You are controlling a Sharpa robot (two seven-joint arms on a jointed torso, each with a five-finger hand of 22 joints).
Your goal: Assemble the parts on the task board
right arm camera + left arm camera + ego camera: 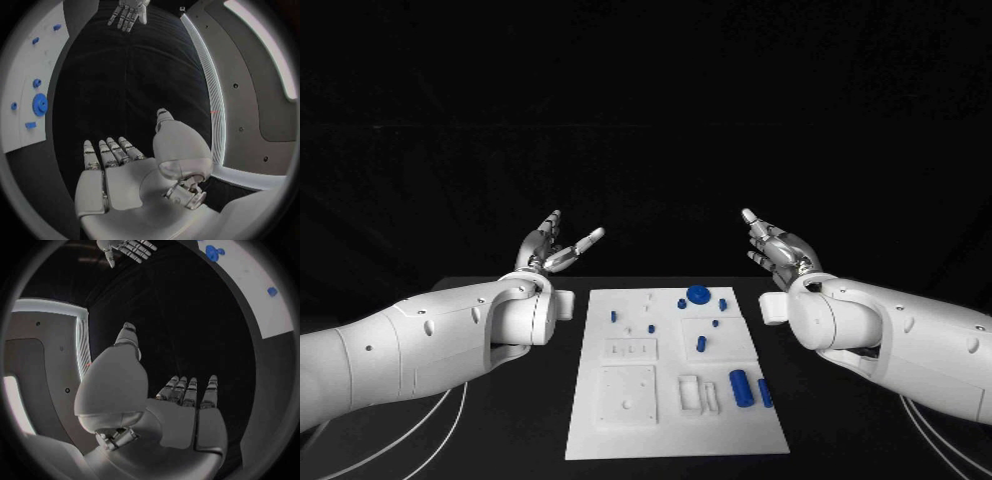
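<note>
Both hands hold nothing: the left hand and right hand are raised with fingers spread wide, one to each side of the task board's far end. That white board lies flat on the black table, carrying blue parts, among them a round gear.
</note>
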